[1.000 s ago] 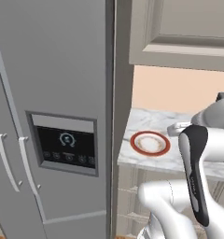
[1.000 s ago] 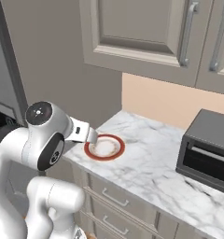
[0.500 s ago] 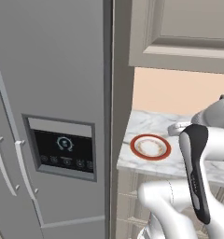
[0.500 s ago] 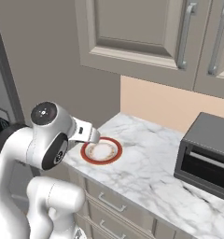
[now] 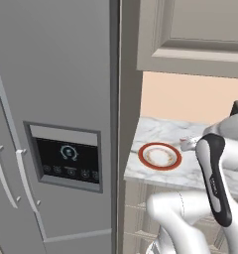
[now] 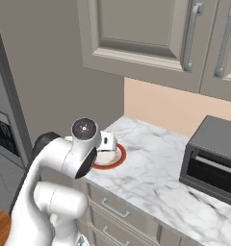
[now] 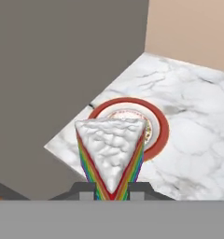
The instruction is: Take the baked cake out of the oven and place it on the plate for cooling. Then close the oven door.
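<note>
Hand (image 7: 111, 190) — closed on a rainbow-layered cake slice (image 7: 111, 151), white icing up | slice held above the plate (image 7: 157, 123) | plate on the marble counter (image 7: 198, 140) — near its corner, beside the refrigerator (image 5: 51, 124)

The left base view is looking forward from behind the arm, close to a tall grey steel refrigerator (image 5: 56, 124), with the white-veined marble countertop (image 5: 163, 134) beyond. The right base view is facing the same countertop (image 6: 156, 178) from the other side. The hand view is looking down closely on it (image 7: 198, 116). All three are sharing the small round red-rimmed white plate (image 5: 159, 155) (image 6: 118, 158) (image 7: 158, 122).
</note>
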